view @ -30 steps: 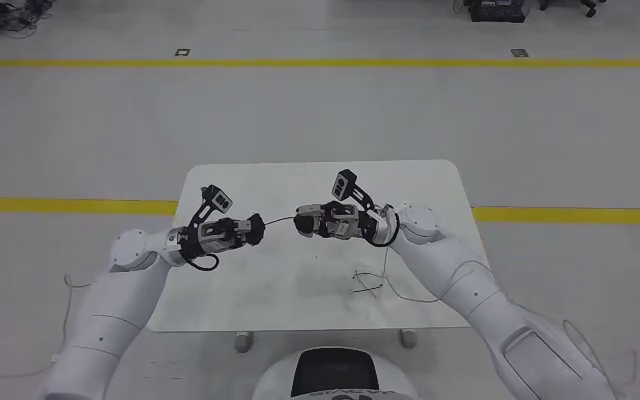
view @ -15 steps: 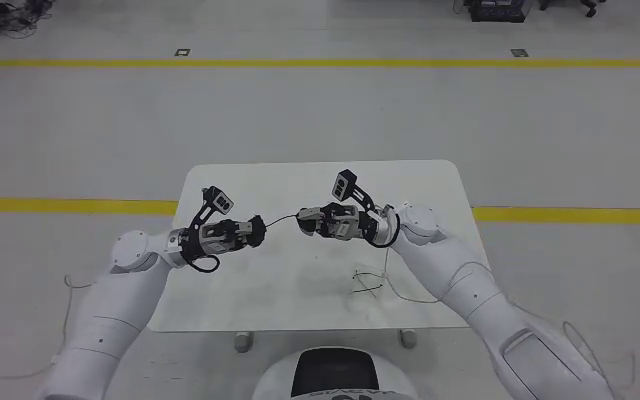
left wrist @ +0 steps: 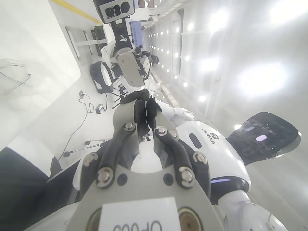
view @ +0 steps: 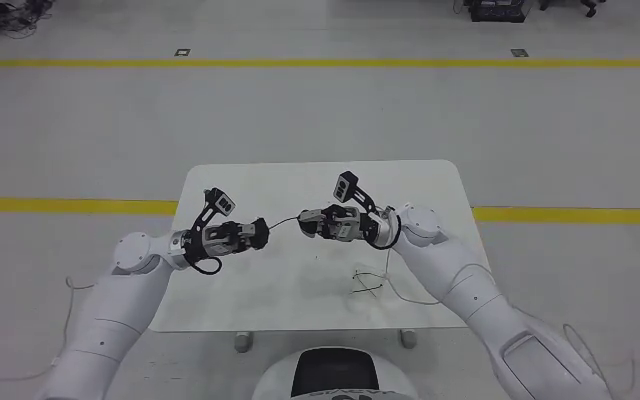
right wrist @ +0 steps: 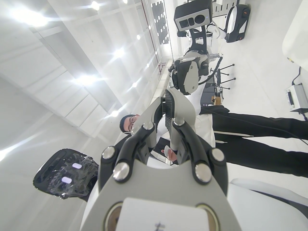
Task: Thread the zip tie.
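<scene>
Left hand point(view: 258, 235) hangs above the middle of the white rounded table point(view: 420, 185), fingers pinched tight on one end of the thin black zip tie point(view: 281, 220). From there the strap runs in a shallow arc, its long axis crosswise over the table, to the right hand point(view: 303, 224). That hand faces the first tip to tip, close by, and looks clamped on the other end. Neither hand is the nearer one. To my eye the threading turns on bringing the two ends nose to nose along that single line. Farther off, toward the table's front edge under the right arm, a loose tangle of thin dark wire point(view: 368, 281) lies flat, well apart.
</scene>
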Robot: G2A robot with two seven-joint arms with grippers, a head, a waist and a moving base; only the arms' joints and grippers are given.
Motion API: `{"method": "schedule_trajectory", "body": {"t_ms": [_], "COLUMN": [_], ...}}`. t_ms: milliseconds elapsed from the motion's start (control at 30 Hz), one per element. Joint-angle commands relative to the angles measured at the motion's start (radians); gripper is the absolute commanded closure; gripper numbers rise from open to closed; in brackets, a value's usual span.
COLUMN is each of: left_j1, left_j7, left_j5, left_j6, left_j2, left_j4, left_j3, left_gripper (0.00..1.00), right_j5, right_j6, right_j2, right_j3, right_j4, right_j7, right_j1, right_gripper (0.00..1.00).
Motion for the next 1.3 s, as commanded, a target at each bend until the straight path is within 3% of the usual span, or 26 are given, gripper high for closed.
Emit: {"method": "schedule_trajectory", "body": {"t_ms": [0, 267, 367, 533, 633, 800, 900, 1167, 1267], "left_j1": [0.003, 0.014, 0.014, 0.014, 0.02, 0.017, 0.01, 0.011, 0.018], "left_j7": [0.004, 0.07, 0.07, 0.07, 0.101, 0.112, 0.16, 0.166, 0.171], "left_j5": [-0.004, 0.013, 0.013, 0.013, 0.017, -0.031, -0.001, -0.001, -0.051], "left_j6": [-0.001, -0.015, -0.015, -0.015, 0.001, 0.019, -0.013, -0.012, 0.013], "left_j2": [0.001, 0.003, 0.003, 0.003, 0.001, -0.004, -0.006, -0.007, -0.011], "left_j4": [-0.001, -0.002, -0.002, -0.002, -0.017, -0.016, -0.011, -0.012, -0.034], "left_j3": [-0.003, -0.016, -0.016, -0.016, -0.005, 0.006, 0.009, 0.01, 0.021], "left_gripper": [0.0, 0.0, 0.0, 0.0, 0.0, 0.0, 0.0, 0.0, 0.0], "right_j5": [-0.004, -0.018, -0.056, -0.056, -0.058, -0.032, -0.04, -0.043, -0.043], "right_j6": [-0.004, -0.016, -0.044, -0.044, -0.039, -0.029, -0.032, -0.029, -0.024], "right_j2": [0.0, -0.003, -0.002, -0.002, -0.003, -0.007, -0.011, -0.011, -0.014], "right_j3": [0.003, 0.017, 0.023, 0.023, 0.022, 0.028, 0.025, 0.027, 0.026], "right_j4": [-0.002, -0.01, -0.012, -0.012, -0.033, -0.063, -0.066, -0.085, -0.106], "right_j7": [-0.004, -0.022, -0.049, -0.049, -0.071, -0.097, -0.111, -0.135, -0.147], "right_j1": [-0.002, -0.014, -0.01, -0.01, -0.021, -0.043, -0.044, -0.056, -0.068], "right_gripper": [1.0, 1.0, 1.0, 1.0, 1.0, 1.0, 1.0, 1.0, 1.0]}}
